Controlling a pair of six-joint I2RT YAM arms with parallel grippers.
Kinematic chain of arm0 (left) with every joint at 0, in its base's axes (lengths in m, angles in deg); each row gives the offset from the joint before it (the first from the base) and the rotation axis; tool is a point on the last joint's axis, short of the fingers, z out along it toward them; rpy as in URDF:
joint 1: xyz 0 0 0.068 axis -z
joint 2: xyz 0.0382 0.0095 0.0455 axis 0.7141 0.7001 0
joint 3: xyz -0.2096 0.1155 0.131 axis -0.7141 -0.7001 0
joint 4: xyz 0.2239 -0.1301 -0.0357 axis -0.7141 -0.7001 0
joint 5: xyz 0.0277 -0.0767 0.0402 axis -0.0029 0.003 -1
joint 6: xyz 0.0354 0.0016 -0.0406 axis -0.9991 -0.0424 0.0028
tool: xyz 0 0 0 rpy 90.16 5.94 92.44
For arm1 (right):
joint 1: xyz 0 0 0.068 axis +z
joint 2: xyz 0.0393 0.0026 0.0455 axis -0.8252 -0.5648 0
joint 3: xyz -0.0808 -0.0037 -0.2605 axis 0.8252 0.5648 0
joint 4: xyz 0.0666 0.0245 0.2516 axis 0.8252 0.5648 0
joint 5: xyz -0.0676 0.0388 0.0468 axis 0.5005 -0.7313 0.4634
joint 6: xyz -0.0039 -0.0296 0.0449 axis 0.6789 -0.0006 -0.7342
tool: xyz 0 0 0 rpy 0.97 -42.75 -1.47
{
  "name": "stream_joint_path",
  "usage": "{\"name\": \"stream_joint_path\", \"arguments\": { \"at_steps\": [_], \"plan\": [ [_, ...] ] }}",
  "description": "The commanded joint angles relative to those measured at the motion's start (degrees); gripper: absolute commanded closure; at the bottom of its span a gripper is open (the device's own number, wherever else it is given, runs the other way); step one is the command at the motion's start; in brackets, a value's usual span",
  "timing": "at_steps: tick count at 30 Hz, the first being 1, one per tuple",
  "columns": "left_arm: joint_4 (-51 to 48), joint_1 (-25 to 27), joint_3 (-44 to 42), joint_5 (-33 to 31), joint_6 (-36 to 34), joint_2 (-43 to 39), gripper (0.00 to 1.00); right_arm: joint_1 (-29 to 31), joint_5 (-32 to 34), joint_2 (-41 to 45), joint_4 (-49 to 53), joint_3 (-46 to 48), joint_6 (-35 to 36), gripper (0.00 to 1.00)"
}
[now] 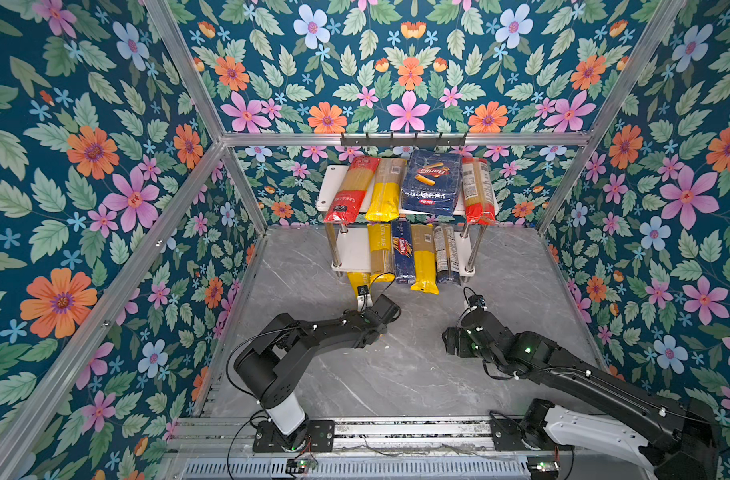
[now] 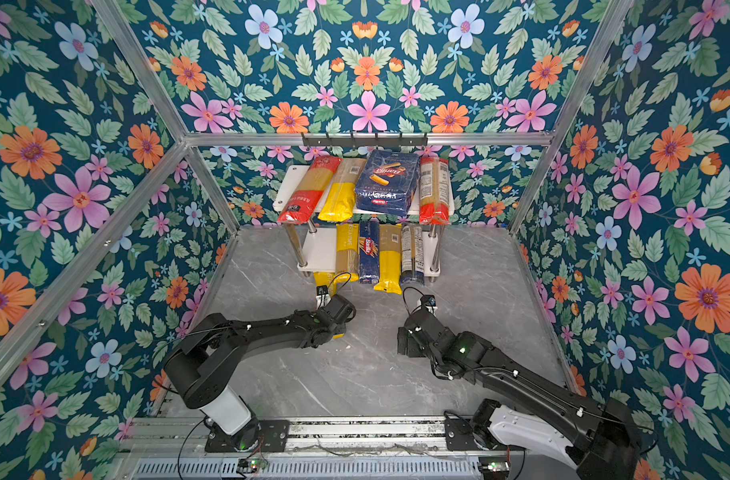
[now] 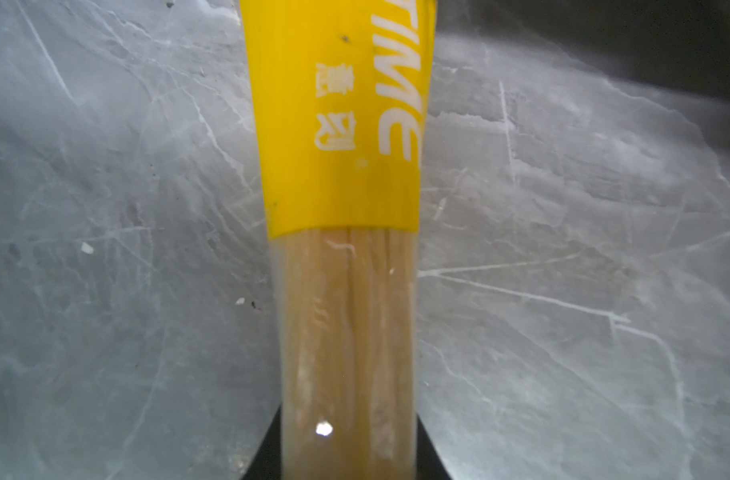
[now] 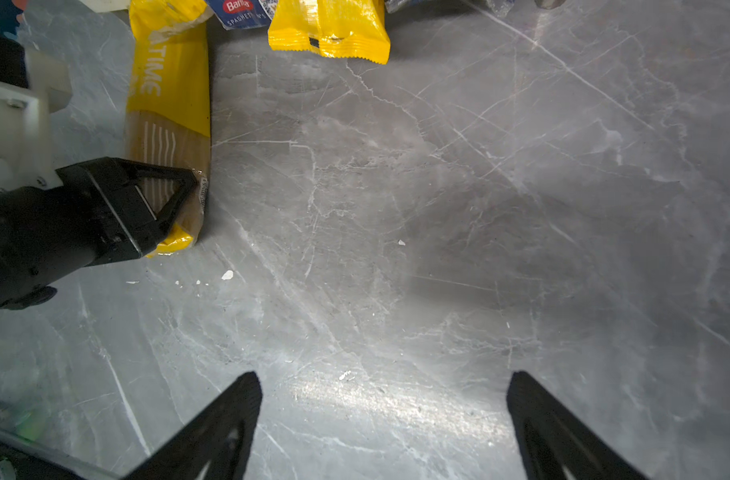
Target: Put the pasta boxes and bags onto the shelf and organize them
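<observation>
Eight packs sit on the shelf; we see left fingers clamped on the ninth, a yellow-ended spaghetti bag; right fingers wide, empty.

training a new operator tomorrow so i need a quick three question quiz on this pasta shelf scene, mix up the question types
1. Count: how many pasta packs lie on the top board of the shelf?
2. True or false: the right end effector is shut on a pack.
3. What does the left end effector grip? A) the narrow blue box B) a yellow-ended spaghetti bag C) a red-ended spaghetti bag

Key: 1) four 2) false, it is open and empty 3) B
</observation>
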Motion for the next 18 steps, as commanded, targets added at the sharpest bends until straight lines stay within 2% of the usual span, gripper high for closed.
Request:
{"name": "stream_joint_path", "arguments": {
  "at_steps": [1, 2, 11, 18],
  "plan": [
    [-9.14, -0.01, -2.34, 4.46, 1.08, -1.9, 0.98, -0.06, -0.46, -0.89, -2.04, -0.82, 1.31, 0.06],
    [-9.56, 0.03, -3.0, 4.34, 1.14, -2.93, 1.0, -0.05, -0.63, -1.27, -2.21, -1.0, 1.43, 0.06],
    [-14.22, 0.09, -5.96, 2.44, 0.97, -14.32, 1.0, -0.06, -4.08, -3.01, -4.64, -2.36, 1.67, 0.06],
    [-17.7, 0.27, -3.25, 0.95, -3.77, -21.56, 1.0, -0.06, -5.99, -3.21, -5.35, -3.53, 1.93, 0.06]
  ]
}}
